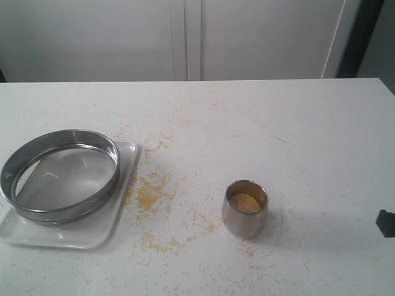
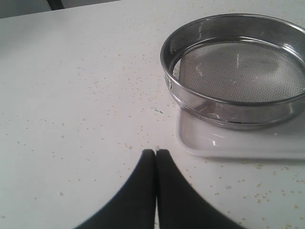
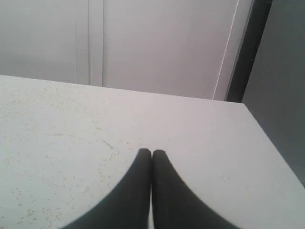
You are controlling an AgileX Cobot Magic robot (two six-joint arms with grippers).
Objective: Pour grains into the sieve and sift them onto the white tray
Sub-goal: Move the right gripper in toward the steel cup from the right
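The sieve [image 1: 60, 176], a wide steel ring with grey mesh, rests on the white tray [image 1: 92, 231] at the left of the table; its mesh looks bare. The grains [image 1: 245, 203] fill a small steel cup [image 1: 244, 209] standing right of centre. In the left wrist view the sieve [image 2: 237, 71] and the white tray [image 2: 224, 143] lie just beyond my left gripper [image 2: 156, 151], which is shut and holds nothing. My right gripper [image 3: 151, 152] is shut over bare tabletop and also holds nothing. Only a dark bit of the right arm [image 1: 386, 222] shows at the exterior view's right edge.
Yellow specks [image 1: 150, 191] lie strewn over the white tabletop between tray and cup. A pale wall with cabinet panels [image 1: 191, 37] stands behind the table's far edge. In the right wrist view the table's right edge [image 3: 274, 143] is close.
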